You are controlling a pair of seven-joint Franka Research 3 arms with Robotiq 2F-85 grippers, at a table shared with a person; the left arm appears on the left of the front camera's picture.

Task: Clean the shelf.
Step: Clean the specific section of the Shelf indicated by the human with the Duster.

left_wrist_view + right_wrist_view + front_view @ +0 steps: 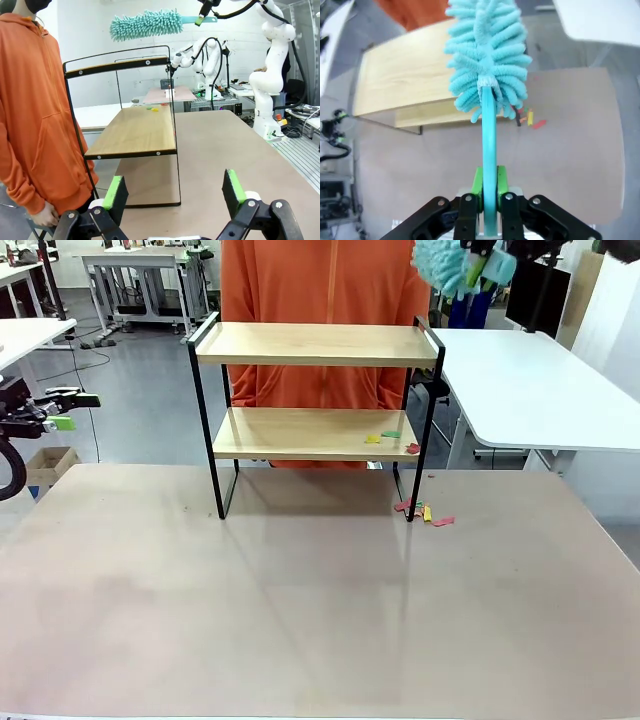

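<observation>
The shelf is parked at the far side of the table, right in front of a person in an orange hoodie. A teal fluffy duster is pinched by its handle in the right gripper, held up over the shelf's right end — clear of the top board. The left gripper is spread wide with nothing in it, off past the shelf's left end. Coloured scraps are scattered on the lower board's right end — more are seen on the table by the near right leg.
</observation>
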